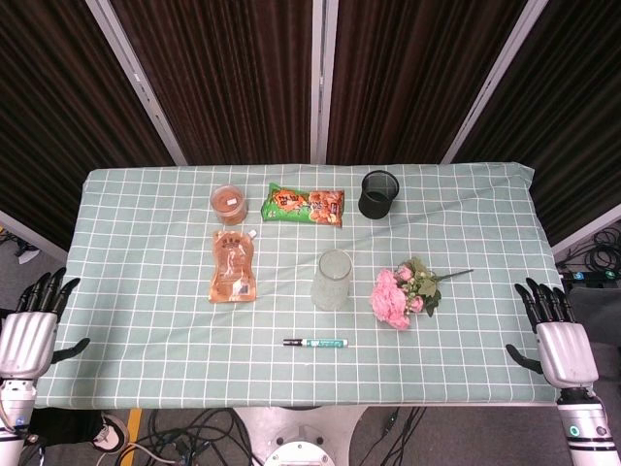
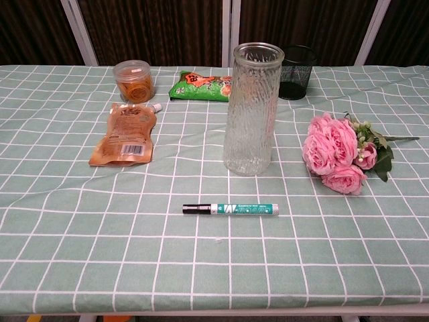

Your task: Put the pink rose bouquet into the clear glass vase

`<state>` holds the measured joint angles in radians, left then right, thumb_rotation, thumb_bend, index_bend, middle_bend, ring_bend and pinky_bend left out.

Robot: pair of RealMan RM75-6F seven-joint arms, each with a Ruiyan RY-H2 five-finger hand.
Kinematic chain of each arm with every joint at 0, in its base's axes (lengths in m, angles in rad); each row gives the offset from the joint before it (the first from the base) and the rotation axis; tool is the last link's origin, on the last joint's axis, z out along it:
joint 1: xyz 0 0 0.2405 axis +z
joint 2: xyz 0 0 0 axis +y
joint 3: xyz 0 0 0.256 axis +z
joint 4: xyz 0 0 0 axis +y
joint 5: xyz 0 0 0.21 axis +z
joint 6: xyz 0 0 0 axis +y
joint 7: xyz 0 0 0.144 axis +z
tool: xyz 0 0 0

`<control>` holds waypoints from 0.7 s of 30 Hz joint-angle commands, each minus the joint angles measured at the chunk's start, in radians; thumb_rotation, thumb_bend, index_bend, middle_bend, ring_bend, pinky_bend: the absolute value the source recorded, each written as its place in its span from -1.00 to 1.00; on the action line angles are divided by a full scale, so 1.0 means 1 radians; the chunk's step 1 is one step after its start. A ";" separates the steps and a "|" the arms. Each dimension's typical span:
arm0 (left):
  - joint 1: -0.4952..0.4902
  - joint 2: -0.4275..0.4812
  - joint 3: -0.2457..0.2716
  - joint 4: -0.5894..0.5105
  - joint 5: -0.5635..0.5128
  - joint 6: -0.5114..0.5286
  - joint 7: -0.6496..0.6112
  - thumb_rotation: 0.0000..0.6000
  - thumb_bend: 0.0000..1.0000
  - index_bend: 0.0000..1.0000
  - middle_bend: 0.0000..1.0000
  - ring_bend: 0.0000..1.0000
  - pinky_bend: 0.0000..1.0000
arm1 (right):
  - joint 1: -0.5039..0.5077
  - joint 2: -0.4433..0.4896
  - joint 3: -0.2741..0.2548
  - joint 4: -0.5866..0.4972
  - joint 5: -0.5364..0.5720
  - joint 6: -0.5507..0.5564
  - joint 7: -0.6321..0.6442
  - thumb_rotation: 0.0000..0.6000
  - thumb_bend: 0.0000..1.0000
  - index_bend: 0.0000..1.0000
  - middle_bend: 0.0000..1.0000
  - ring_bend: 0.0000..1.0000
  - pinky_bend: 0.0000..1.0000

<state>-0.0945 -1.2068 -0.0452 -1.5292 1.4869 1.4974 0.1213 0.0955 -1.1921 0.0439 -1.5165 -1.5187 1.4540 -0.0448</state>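
Observation:
The pink rose bouquet [image 1: 401,292] [image 2: 338,151] lies flat on the green checked cloth, its blooms toward the front and its stem pointing back right. Just left of it the clear glass vase [image 1: 332,280] [image 2: 250,109] stands upright with nothing in it. My left hand [image 1: 31,328] hovers off the table's front left edge with fingers spread and nothing in them. My right hand [image 1: 556,333] hangs off the front right edge, fingers also apart, holding nothing. The chest view shows neither hand.
A green marker [image 1: 315,342] [image 2: 231,209] lies in front of the vase. An orange pouch [image 1: 233,265] [image 2: 125,135], a round jar [image 1: 229,204] [image 2: 132,80], a green snack bag [image 1: 305,205] [image 2: 200,86] and a black mesh cup [image 1: 379,193] [image 2: 297,62] sit further back.

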 commanded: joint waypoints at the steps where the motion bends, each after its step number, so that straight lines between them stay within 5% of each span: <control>1: 0.002 -0.006 0.000 0.001 -0.002 0.002 0.000 1.00 -1.00 -0.76 -1.00 -1.00 -0.72 | 0.000 0.005 0.004 0.006 0.006 0.000 0.007 1.00 -0.82 -1.00 -1.00 -1.00 -1.00; 21: 0.002 0.014 -0.001 -0.038 -0.003 0.001 0.025 1.00 -1.00 -0.76 -1.00 -1.00 -0.72 | 0.039 0.014 0.019 -0.023 0.067 -0.095 -0.047 1.00 -0.80 -1.00 -1.00 -1.00 -1.00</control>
<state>-0.0933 -1.1941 -0.0464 -1.5689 1.4843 1.4989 0.1480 0.1200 -1.1703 0.0536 -1.5464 -1.4753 1.3866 -0.0821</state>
